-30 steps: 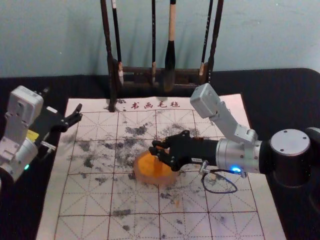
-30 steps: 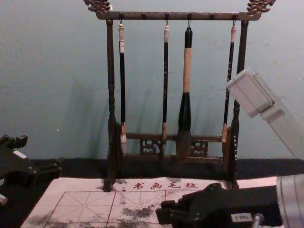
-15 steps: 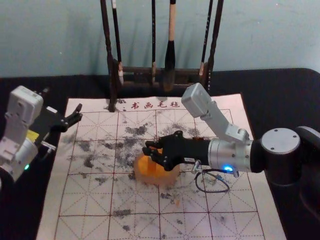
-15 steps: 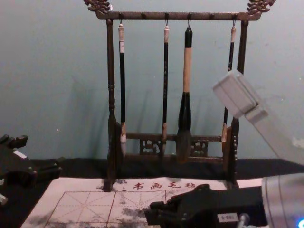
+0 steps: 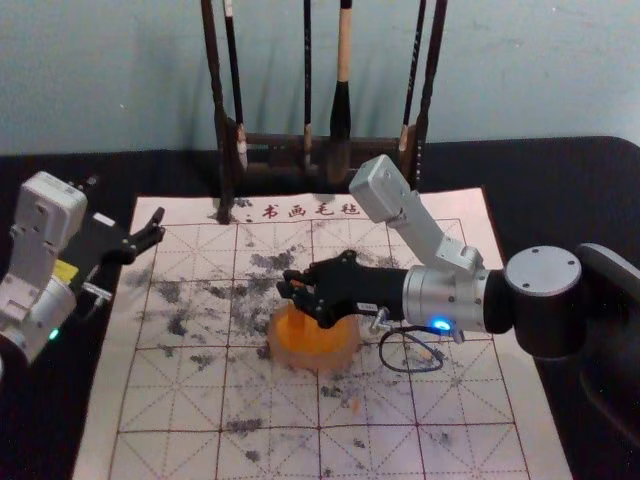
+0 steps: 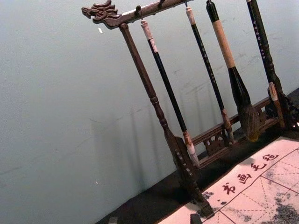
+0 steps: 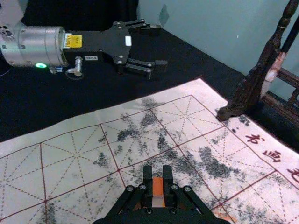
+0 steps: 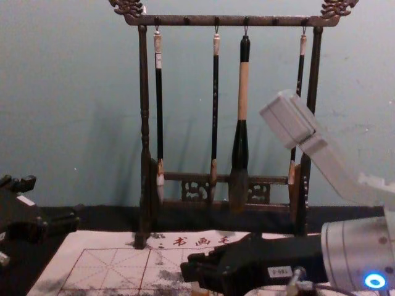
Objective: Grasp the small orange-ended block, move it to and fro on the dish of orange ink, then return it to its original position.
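Note:
My right gripper (image 5: 292,287) is over the left part of the round dish of orange ink (image 5: 342,352) on the mat, in the head view. It is shut on the orange-ended block (image 5: 298,322), whose lower part stands in front of the orange ink. The right wrist view has the block (image 7: 158,187), orange with a pale band, pinched between the two pads of the right gripper (image 7: 158,173). Whether the block touches the ink, I cannot tell. Parked off the mat's upper left edge, the left gripper (image 5: 128,212) is open; its tips show in the left wrist view (image 6: 154,219).
A dark wooden rack (image 5: 270,141) with several hanging brushes stands behind the mat. The ink-stained, gridded mat (image 5: 170,400) lies on a black table cover (image 5: 560,200). A cable (image 5: 412,370) loops beneath the right wrist.
The right gripper has moved left across the dish with the block held, and more orange ink shows on the right side. The left arm has stayed still.

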